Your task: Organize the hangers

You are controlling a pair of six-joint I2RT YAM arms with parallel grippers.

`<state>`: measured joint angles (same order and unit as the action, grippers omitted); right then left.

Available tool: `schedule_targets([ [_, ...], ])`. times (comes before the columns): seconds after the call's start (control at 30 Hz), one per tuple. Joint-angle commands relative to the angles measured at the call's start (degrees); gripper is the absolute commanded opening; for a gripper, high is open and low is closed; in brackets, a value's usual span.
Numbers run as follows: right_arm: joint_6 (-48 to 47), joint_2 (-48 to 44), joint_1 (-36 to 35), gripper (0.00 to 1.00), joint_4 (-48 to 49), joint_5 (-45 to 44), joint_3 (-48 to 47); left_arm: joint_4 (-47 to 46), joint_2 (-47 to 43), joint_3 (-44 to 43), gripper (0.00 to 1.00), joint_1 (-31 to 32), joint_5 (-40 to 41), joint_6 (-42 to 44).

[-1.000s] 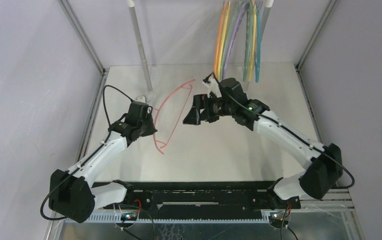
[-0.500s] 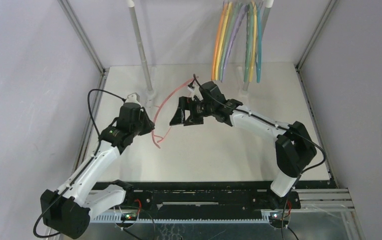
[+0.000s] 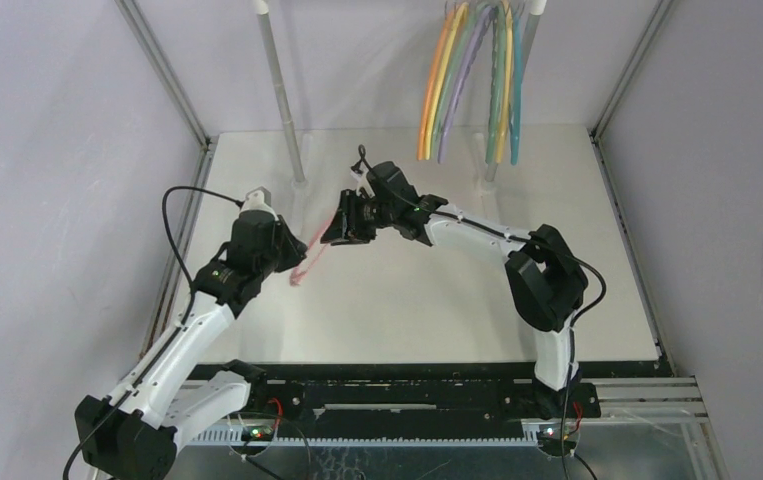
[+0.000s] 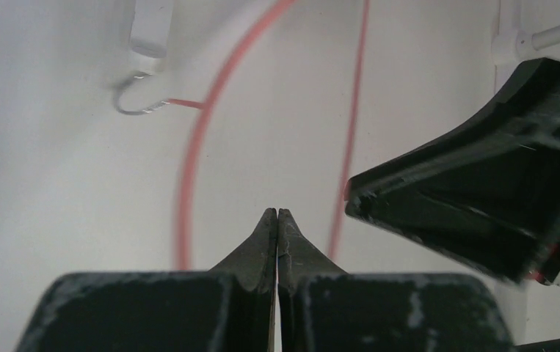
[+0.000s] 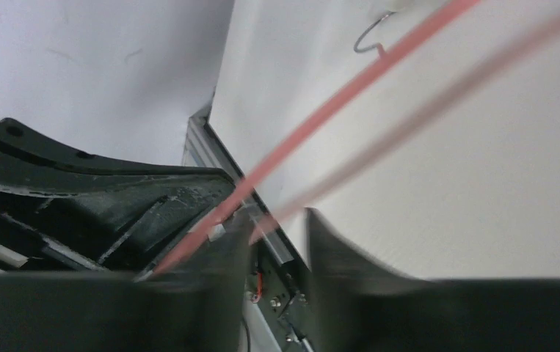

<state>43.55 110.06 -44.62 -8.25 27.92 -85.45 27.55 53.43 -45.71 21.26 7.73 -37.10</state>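
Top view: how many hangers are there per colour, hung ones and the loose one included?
orange hangers: 1
yellow hangers: 2
green hangers: 1
lilac hangers: 1
teal hangers: 2
pink hangers: 1
Total: 8
The hung bunch overlaps, so those counts are approximate.

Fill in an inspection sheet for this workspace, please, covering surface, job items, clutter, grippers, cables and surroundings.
Surface: white table, no marks seen.
Job's things: pink hanger between the two grippers; coloured hangers hang at the back, tops out of view.
Clutter: nothing seen.
Grippers: left gripper jaws shut, nothing seen between them; right gripper jaws open around the pink hanger's bar.
Cables: black cable loops off the left arm, apart from the hanger.
Surroundings: pale walls, metal frame posts.
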Motion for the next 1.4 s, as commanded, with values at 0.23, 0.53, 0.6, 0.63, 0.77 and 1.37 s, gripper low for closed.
schedule_targets([
  [0.23,1.9,2.0,-0.7,0.00,4.8,1.4,-3.6,-2.5,-3.2,2.6,0.00,0.1,0.3,-1.1],
  [0.53,-10.3,3.2,-1.5,0.22,-11.8,-4.4,-9.8,2.0,-3.8,3.3,0.02,-2.4,2.3,-3.5],
  [0.6,-13.8,3.3,-2.3,0.43,-16.5,-6.7,-11.4,1.3,-3.5,5.5,0.21,-3.8,1.5,-5.3],
  [0.63,-15.3,2.9,-2.6,0.45,-16.9,-7.5,-11.1,0.7,-3.4,6.6,0.27,-4.6,0.8,-6.4],
  [0.77,-19.3,0.7,-3.5,0.52,-19.2,-10.9,-10.6,-1.1,-3.3,9.6,0.45,-7.9,-2.0,-9.3],
  [1.37,-27.6,-14.7,-6.3,1.00,-25.3,-33.0,-10.3,-3.3,2.9,9.8,0.46,-11.5,-1.8,-9.4],
])
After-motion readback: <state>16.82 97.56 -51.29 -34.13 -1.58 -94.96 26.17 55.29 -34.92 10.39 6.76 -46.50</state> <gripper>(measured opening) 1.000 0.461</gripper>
